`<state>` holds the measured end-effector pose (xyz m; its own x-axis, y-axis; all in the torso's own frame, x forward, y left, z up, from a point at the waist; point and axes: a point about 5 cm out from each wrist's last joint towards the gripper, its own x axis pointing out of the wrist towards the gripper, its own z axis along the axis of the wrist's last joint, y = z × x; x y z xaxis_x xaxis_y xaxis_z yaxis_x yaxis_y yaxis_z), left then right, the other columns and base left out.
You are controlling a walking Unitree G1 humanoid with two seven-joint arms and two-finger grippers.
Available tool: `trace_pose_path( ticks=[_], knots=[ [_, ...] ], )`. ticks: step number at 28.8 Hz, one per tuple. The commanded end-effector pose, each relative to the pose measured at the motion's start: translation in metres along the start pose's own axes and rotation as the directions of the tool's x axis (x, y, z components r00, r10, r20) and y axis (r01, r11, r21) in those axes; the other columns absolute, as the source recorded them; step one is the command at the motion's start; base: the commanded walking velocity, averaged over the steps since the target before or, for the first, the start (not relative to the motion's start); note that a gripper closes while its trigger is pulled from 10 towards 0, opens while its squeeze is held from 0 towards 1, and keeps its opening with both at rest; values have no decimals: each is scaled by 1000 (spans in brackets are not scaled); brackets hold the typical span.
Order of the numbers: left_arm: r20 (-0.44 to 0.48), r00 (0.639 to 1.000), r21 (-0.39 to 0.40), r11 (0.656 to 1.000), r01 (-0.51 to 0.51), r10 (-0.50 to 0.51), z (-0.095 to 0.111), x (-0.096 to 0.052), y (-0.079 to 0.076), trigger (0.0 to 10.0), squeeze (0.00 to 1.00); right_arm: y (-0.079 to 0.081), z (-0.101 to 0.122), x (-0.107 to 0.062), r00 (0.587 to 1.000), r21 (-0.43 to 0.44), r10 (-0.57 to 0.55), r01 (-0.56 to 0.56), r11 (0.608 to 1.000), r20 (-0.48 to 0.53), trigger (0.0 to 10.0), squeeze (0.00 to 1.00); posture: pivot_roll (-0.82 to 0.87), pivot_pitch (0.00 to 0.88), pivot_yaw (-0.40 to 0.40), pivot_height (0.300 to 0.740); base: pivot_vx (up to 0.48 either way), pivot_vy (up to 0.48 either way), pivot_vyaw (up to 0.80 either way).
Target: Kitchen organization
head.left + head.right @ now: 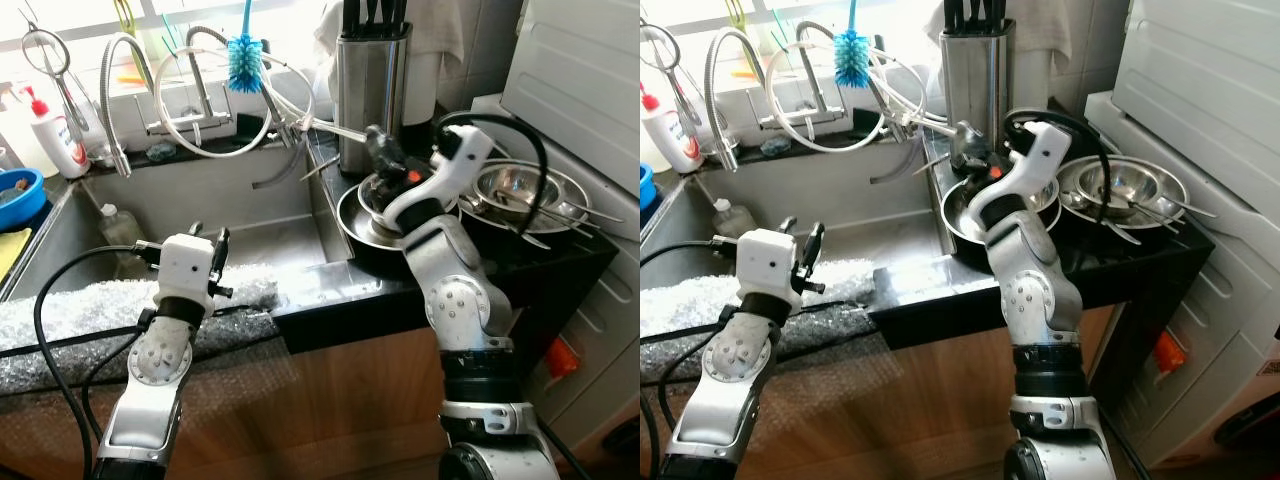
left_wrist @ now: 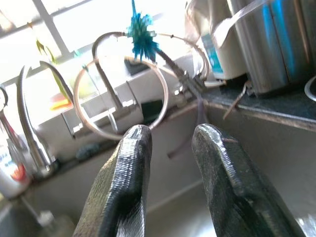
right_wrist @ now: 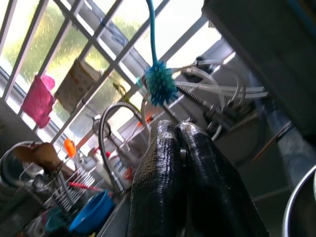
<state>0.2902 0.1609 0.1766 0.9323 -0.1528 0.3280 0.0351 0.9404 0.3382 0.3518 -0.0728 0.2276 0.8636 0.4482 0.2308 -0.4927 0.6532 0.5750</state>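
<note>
My right gripper (image 1: 378, 140) hovers over a dark frying pan (image 1: 352, 232) on the black counter, just in front of the steel knife block (image 1: 372, 90). Its fingers (image 3: 163, 163) are pressed together, and I can make out a steel utensil between them. A steel bowl (image 1: 378, 205) lies inside the pan under the gripper. My left gripper (image 1: 210, 236) is raised over the front edge of the sink (image 1: 270, 245), pointing toward the taps. Its fingers (image 2: 126, 173) stand apart with nothing between them.
Stacked steel bowls with utensils (image 1: 520, 195) sit right of the pan. A blue bottle brush (image 1: 243, 60) and looped hoses hang at the taps. Bubble wrap (image 1: 90, 310) covers the sink's front edge. A soap bottle (image 1: 55, 130) and a blue bowl (image 1: 20, 195) are far left. A white appliance (image 1: 590, 80) stands at right.
</note>
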Motion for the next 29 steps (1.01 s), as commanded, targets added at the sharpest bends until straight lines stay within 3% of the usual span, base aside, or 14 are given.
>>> trace_pose_path(
  ticks=[1,5,11,12,13,16,19,28,29],
  knots=[
    [11,1000,34,999,3,-4,1,1,3,10000,0,12,-2,5,999,29,49,-48,998,-6,10000,0,29,0,81,740,0,0,0],
    [45,999,49,999,-9,7,8,10,4,10000,0,27,-10,5,991,42,129,-127,991,-37,10000,0,31,0,79,740,0,0,0],
    [83,995,118,992,46,-56,15,15,-4,10000,0,27,-11,3,982,69,175,-170,983,-68,10000,0,31,0,78,740,0,0,0],
    [96,991,155,985,73,-88,17,16,-7,10000,0,29,-9,-1,974,145,220,-210,967,-55,10000,0,30,0,78,740,0,0,0],
    [98,991,161,984,78,-95,17,16,-8,10000,0,29,-9,-2,971,167,232,-220,961,-53,10000,0,30,0,78,740,0,0,0],
    [102,990,164,983,80,-97,18,16,-8,10000,0,29,-10,-4,969,175,241,-228,958,-56,10000,0,32,0,76,740,0,0,0],
    [117,982,229,966,121,-151,21,17,-13,10000,0,25,-12,-11,958,236,277,-253,938,-75,10000,0,37,0,75,740,0,0,0],
    [127,979,266,956,123,-161,23,19,-15,10000,0,20,-15,-16,946,193,298,-271,943,-128,10000,0,39,0,75,740,0,0,0],
    [127,977,272,954,129,-168,23,19,-16,10000,384,18,-15,-17,945,189,294,-266,945,-141,10000,0,39,0,75,740,0,0,0]
  ],
)
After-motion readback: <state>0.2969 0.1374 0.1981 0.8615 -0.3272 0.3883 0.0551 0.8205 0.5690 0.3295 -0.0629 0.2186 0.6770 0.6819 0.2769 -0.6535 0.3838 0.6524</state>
